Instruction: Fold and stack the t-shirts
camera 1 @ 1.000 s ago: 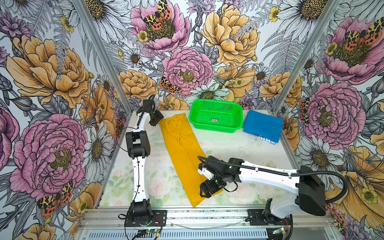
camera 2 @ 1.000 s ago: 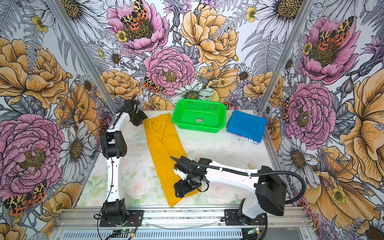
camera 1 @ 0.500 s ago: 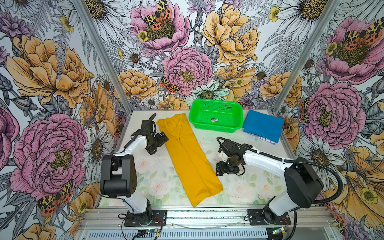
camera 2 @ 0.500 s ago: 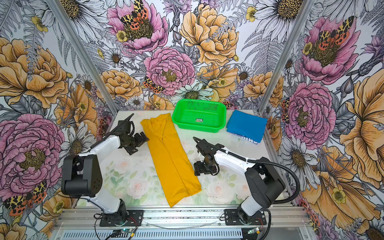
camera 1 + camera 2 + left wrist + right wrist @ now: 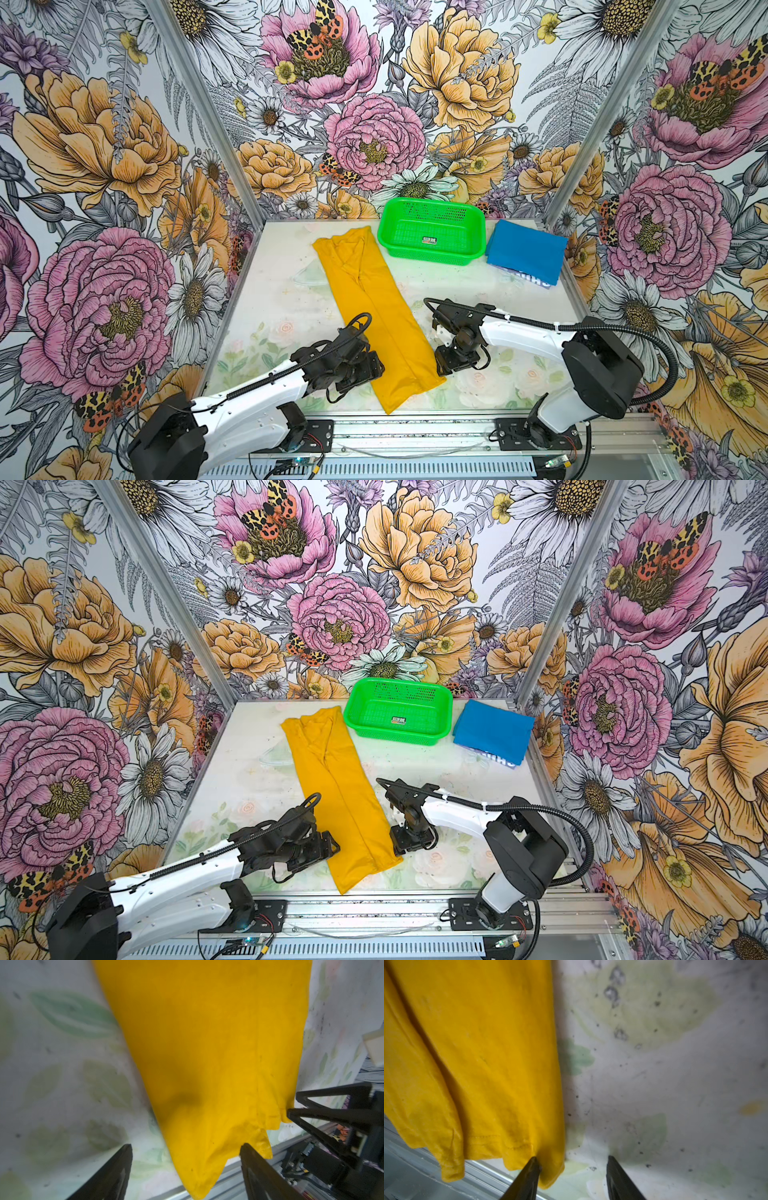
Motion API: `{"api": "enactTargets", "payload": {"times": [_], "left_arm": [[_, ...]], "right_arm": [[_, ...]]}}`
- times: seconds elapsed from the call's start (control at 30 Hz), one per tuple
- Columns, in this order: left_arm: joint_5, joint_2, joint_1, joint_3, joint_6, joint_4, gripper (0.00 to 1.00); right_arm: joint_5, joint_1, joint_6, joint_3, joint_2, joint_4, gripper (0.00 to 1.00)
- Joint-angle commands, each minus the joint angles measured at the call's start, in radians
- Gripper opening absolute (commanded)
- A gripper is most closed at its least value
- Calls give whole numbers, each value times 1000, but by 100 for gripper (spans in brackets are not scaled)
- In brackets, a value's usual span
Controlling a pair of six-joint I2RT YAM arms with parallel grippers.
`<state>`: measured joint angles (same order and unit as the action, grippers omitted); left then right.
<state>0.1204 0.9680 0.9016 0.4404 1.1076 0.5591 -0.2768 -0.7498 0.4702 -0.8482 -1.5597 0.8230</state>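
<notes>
The mustard-yellow t-shirt [image 5: 483,1059] lies on the pale, speckled worktop [image 5: 675,1064], its stitched hem by the metal rail [image 5: 409,1169]. The right claw [image 5: 572,1159] stands parted: one finger [image 5: 529,1178] touches the hem's corner, the other is over bare worktop.

Bright even light; wrist views blurred; soft shadow on yellow t-shirt [image 5: 207,1053].

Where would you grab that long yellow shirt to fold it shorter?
At the two corners of its hem end, nearest the front rail, one from each long side. The yellow shirt lies flat as a long narrow strip, so lifting that short end would likely fold it in half. The left gripper and right gripper flank those corners, fingers apart.
</notes>
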Motion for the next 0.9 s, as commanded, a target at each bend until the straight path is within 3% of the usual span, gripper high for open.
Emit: {"api": "enactTargets", "payload": {"times": [0.0, 0.23, 0.53, 0.73, 0.87], "left_arm": [[-56, -10, 100, -22, 130, 1, 81], [-35, 132, 232, 26, 92, -4, 80], [-54, 285, 311, 67, 98, -10, 60], [-59, 300, 361, 53, 145, -5, 38], [-61, 275, 386, 25, 180, 6, 31]], "right_arm": [[54, -7, 43, 31, 36, -15, 53], [67, -15, 60, 48, 88, -39, 51], [52, -37, 45, 34, 24, -56, 45], [32, -82, 51, 34, 10, -56, 29], [21, -91, 56, 50, 24, -55, 8]]}}
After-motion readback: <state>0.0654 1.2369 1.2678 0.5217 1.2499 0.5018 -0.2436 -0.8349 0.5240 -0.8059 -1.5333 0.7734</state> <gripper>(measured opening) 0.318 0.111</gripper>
